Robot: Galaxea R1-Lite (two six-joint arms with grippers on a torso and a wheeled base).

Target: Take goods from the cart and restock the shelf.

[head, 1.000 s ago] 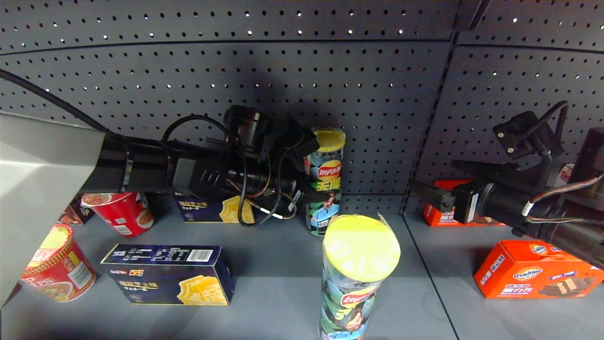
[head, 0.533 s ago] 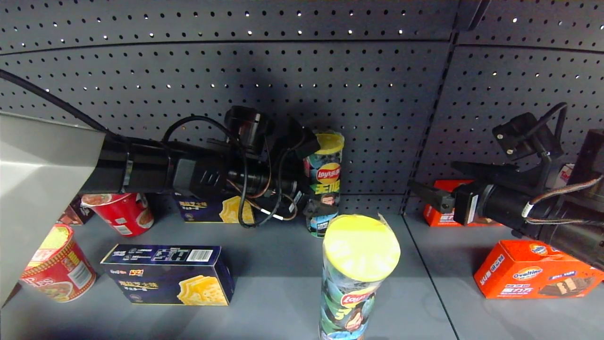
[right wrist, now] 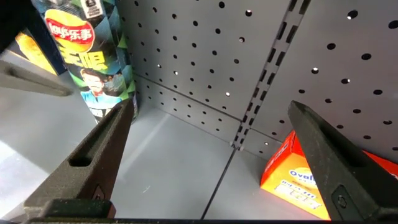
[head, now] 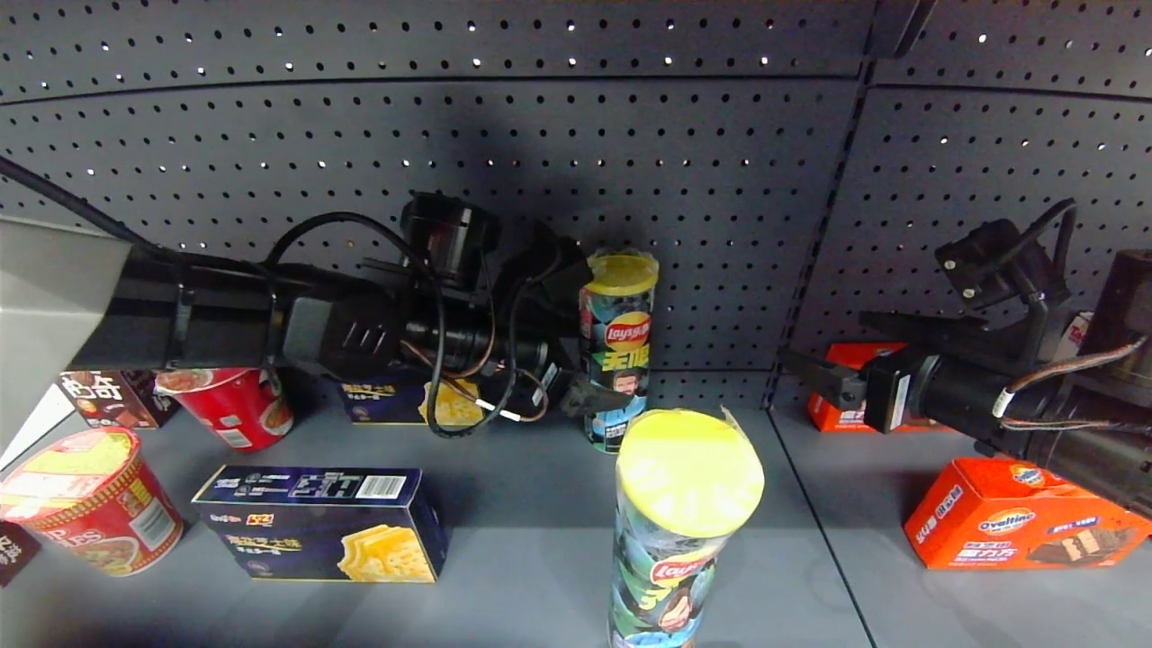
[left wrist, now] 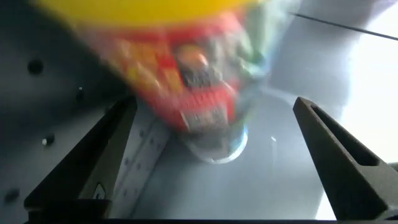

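A chip can (head: 619, 342) with a yellow lid stands upright at the back of the grey shelf (head: 540, 504), against the pegboard. My left gripper (head: 576, 333) is open just to its left, one finger high near the lid and one low near the base. The left wrist view has the can (left wrist: 199, 93), blurred, between and beyond the spread fingers (left wrist: 93, 168). A second, like can (head: 688, 522) stands at the shelf's front. My right gripper (head: 823, 337) hangs open and empty over the right bay, facing the back can (right wrist: 93, 56).
Two dark blue biscuit boxes (head: 324, 522) (head: 396, 396) and red noodle cups (head: 90, 504) (head: 229, 405) fill the left part of the shelf. Orange boxes (head: 1017, 517) (head: 846, 396) lie in the right bay, past an upright divider (head: 810, 270). Bare shelf lies between the two cans and the divider.
The left gripper lowered the back can onto the shelf, let go of it, and drew back to the left. The right arm has barely moved.
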